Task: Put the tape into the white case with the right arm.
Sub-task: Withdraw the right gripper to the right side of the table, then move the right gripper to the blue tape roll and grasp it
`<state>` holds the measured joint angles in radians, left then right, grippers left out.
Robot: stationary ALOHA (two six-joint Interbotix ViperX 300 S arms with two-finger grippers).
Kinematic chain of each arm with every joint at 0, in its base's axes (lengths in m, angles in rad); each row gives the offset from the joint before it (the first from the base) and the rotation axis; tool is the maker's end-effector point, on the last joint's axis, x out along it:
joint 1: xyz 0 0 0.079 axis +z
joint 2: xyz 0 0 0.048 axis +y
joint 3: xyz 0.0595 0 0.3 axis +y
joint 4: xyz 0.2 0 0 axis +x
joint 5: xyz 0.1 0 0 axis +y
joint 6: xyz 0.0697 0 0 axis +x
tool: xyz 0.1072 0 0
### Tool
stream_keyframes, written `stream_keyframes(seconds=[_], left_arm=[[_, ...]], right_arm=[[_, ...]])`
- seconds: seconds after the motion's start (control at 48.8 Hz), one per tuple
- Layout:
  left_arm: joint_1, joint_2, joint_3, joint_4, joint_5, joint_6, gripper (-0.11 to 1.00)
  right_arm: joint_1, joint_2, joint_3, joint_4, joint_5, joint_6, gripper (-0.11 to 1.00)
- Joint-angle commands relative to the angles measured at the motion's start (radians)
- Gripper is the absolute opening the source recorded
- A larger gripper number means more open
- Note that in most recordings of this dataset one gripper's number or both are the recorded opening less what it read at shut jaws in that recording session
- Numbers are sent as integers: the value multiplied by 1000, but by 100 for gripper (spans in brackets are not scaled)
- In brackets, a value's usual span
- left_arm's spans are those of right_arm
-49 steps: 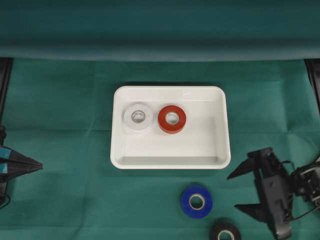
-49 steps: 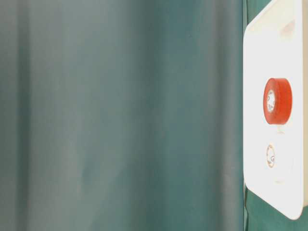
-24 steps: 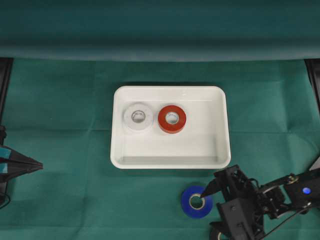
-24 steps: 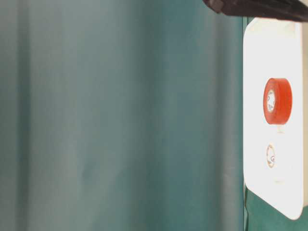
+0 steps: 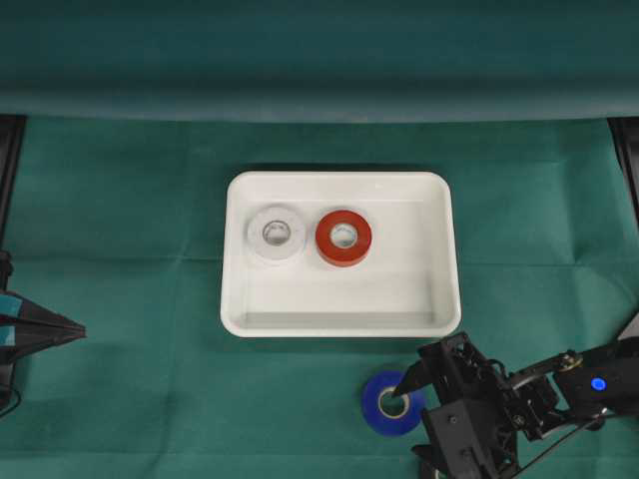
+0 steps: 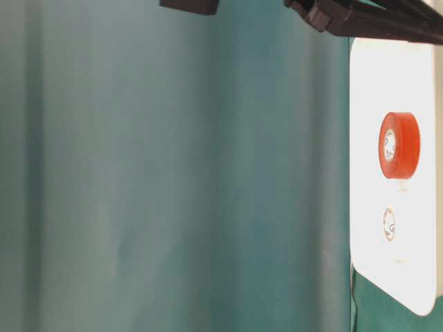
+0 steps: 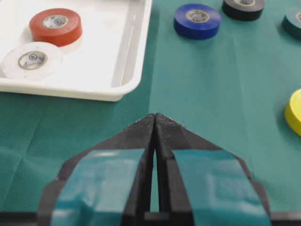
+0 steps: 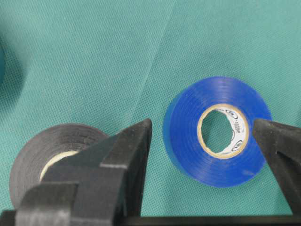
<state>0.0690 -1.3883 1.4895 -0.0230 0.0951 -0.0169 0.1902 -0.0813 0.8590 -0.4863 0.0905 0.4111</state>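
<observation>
The white case (image 5: 339, 325) lies mid-table with a white roll (image 5: 276, 235) and a red roll (image 5: 343, 238) inside. A blue tape (image 5: 382, 414) lies flat on the green cloth just in front of the case. My right gripper (image 5: 410, 429) hangs open over it. In the right wrist view the blue tape (image 8: 183, 134) sits between the spread fingers of the right gripper (image 8: 201, 125), neither finger touching it. My left gripper (image 7: 154, 116) is shut and empty at the left edge of the table (image 5: 68, 329).
A black roll (image 8: 44, 143) lies close beside the right gripper's left finger. The left wrist view also shows a yellow roll (image 7: 295, 112) and a dark teal roll (image 7: 293, 20) on the cloth. The case rim (image 7: 127, 70) is raised.
The right arm swung in from the right side of the table to the blue tape, jaws staying wide. It now covers the black roll in the overhead view. The left arm has not moved.
</observation>
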Motion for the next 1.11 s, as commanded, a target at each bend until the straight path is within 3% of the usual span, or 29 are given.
stream_keyframes(seconds=[0.0, 0.39, 0.841, 0.943, 1.087], left_arm=[[3, 9, -11, -2, -5, -2, 0], [3, 9, -11, -2, -5, -2, 0], [2, 9, -11, -2, -5, -2, 0], [3, 9, -11, -2, -5, -2, 0], [3, 9, -11, -2, -5, 0, 0]], right_arm=[[3, 9, -21, -2, -11, 0, 70], [3, 107, -61, -2, -3, 2, 70], [3, 121, -66, -3, -3, 2, 68], [3, 120, -64, -5, -2, -2, 57], [2, 120, -64, -5, 12, 3, 17]])
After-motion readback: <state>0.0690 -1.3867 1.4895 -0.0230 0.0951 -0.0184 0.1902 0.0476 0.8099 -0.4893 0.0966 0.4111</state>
